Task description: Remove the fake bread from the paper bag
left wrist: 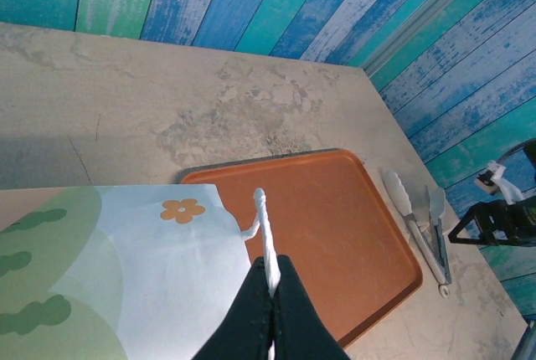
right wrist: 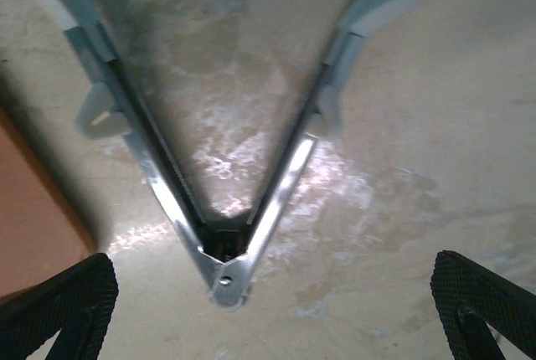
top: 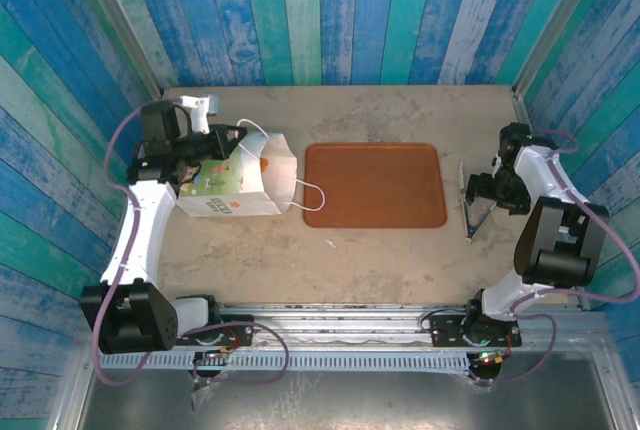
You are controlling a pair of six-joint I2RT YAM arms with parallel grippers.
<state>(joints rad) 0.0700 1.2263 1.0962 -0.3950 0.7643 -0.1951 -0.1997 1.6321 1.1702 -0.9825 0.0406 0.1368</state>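
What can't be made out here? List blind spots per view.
- Inside of the paper bag: top view, hidden by its own walls; any fake bread in it can't be confirmed.
- Bag lettering: top view, too small to read.
- Tongs tips: right wrist view, cut off by the top edge.
- Left gripper body: left wrist view, cut off by the bottom edge; its fingers pinch the cord handle.

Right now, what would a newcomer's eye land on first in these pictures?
The white paper bag with green print, lying on the left with its mouth toward the middle, its cord handle pinched in the shut left claw. Next, the flat orange-brown tray at the centre, and the metal tongs on the right, spread in a V under the wide-open right claw.
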